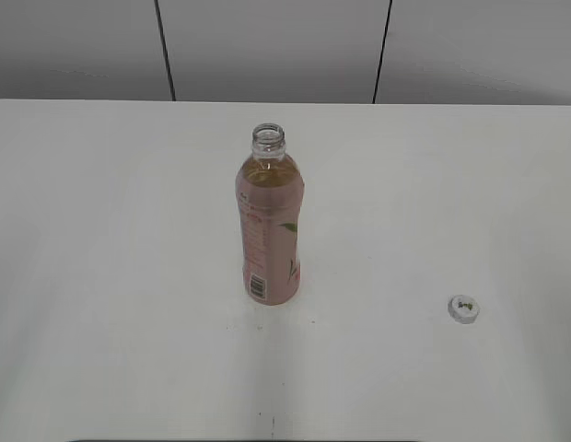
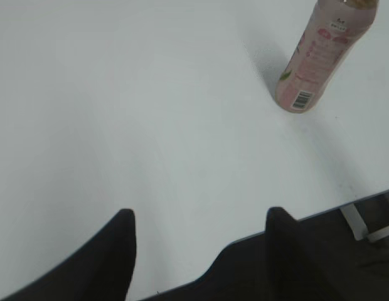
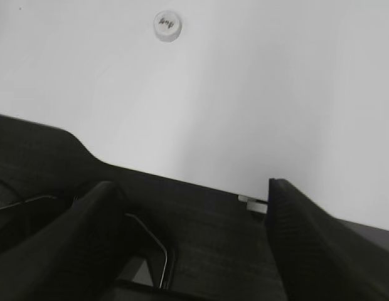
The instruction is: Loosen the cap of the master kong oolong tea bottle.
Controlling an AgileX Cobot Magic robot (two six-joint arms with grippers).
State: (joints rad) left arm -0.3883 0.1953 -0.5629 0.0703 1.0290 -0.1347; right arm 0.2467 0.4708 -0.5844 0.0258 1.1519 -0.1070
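The master kong oolong tea bottle (image 1: 271, 230) stands upright near the middle of the white table, its neck open with no cap on it. Its lower part also shows in the left wrist view (image 2: 320, 59). The white cap (image 1: 463, 308) lies flat on the table to the right of the bottle, and shows in the right wrist view (image 3: 167, 26). My left gripper (image 2: 197, 219) is open and empty over the table's front edge, far from the bottle. My right gripper (image 3: 191, 191) is open and empty, off the front edge, apart from the cap. Neither arm shows in the exterior view.
The white table (image 1: 129, 276) spreads around the bottle. Its dark front edge (image 2: 345, 200) and the dark floor below show in both wrist views. A grey panelled wall (image 1: 267, 46) stands behind the table.
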